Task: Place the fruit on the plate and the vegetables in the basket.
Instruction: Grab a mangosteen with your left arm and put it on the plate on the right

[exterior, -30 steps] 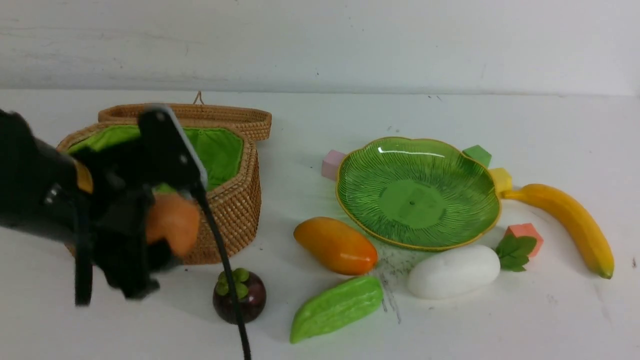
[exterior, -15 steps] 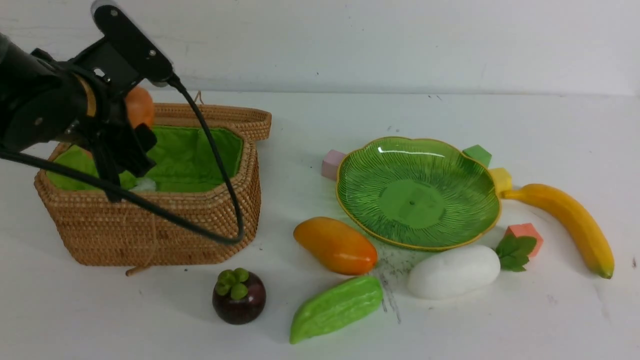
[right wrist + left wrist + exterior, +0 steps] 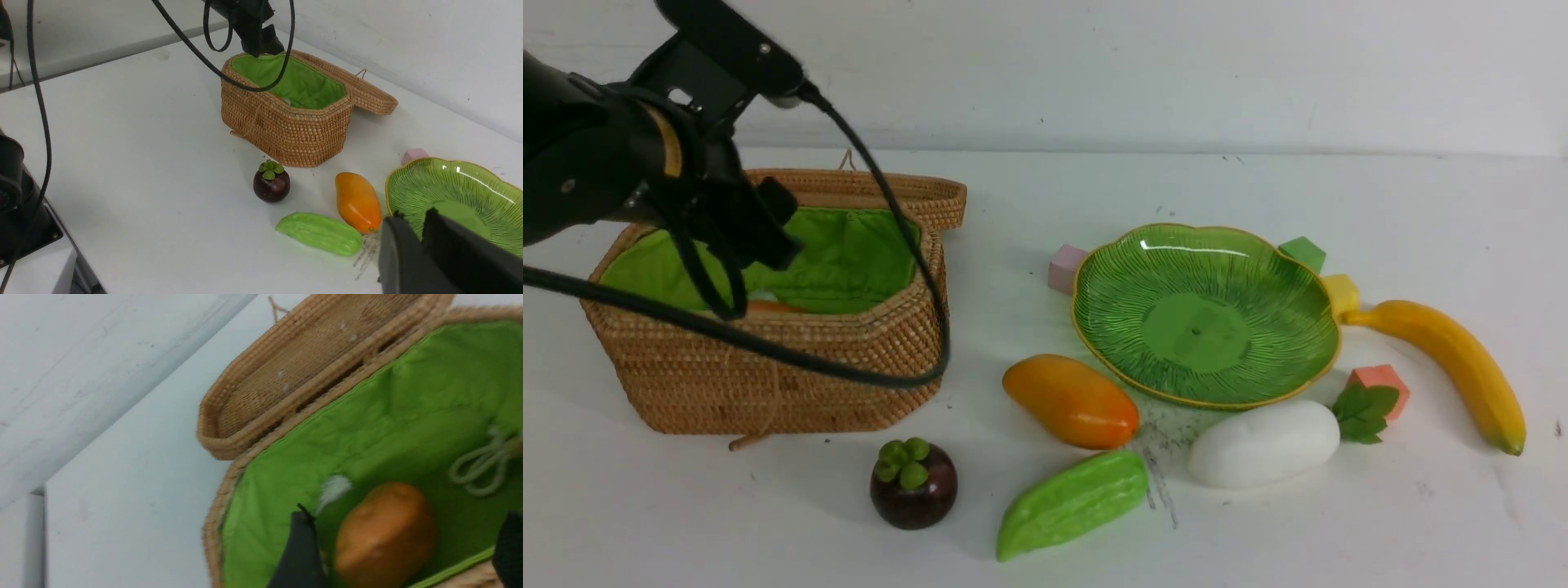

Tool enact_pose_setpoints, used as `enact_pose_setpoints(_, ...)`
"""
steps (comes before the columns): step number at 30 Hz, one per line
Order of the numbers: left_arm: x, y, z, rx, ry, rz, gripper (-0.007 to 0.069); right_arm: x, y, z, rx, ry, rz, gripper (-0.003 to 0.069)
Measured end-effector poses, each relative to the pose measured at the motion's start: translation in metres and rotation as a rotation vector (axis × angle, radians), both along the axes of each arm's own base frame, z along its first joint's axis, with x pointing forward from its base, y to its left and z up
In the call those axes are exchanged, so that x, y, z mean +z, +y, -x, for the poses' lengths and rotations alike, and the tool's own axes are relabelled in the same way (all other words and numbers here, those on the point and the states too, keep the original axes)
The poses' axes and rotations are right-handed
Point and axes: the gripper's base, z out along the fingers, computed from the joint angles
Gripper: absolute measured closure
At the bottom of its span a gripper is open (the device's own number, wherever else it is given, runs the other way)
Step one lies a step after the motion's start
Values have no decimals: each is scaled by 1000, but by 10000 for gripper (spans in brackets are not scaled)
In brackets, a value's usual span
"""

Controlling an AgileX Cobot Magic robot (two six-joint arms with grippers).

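left gripper (image 3: 747, 249): spread wide above the left end of the basket (image 3: 768, 367), holding nothing that i can see.
potato (image 3: 384, 535): lying on the green lining inside the basket, between the fingers but clear of the one on its far side.
right gripper (image 3: 423, 228): jaws drawn together with nothing in them, high above the table, away from the plate (image 3: 1094, 327).
left on the table (image 3: 686, 506): mangosteen (image 3: 913, 486), mango (image 3: 1070, 400), gourd (image 3: 1072, 502), radish (image 3: 1262, 445) and banana (image 3: 1454, 359).
plate: bare.
snag risk: my cable (image 3: 882, 212) loops in front of the basket's near wall. i think lifting the arm away could drag the basket or tip it.
lining risk: a finger leaving low could catch the cloth or the cord inside and pull the potato up with it.
crowding risk: the gourd lies just beside the mango, so a wide grasp might push one into the other.
radish risk: it sits against the plate's near rim, and a careless grab could shove the plate.
rolling risk: the mangosteen is round, and a glancing touch would likely send it off.
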Motion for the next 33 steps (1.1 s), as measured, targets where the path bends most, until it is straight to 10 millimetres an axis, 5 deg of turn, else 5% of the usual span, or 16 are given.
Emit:
enact_pose_setpoints(2,5,-18,15,24,51,154,235,0,0,0,-1,0,2,559)
enact_pose_setpoints(3,5,-19,16,26,58,159,235,0,0,0,-1,0,2,559)
enact_pose_setpoints(8,-9,-62,61,24,341,216,598,-1,0,0,-5,15,-8,559)
enact_pose_setpoints(12,-32,-82,91,-12,531,189,635,-2,0,0,-2,27,-3,559)
enact_pose_setpoints(16,-46,-86,93,-15,570,172,540,-2,0,0,-4,26,1,559)
enact_pose_setpoints(24,-71,-92,58,-2,503,197,71,-12,-5,0,-74,167,29,552)
enact_pose_setpoints(28,-85,-90,41,23,486,202,-27,-18,-9,0,-116,232,65,552)
enact_pose_setpoints(33,-110,-92,29,53,535,161,-22,-20,-9,1,-118,261,73,552)
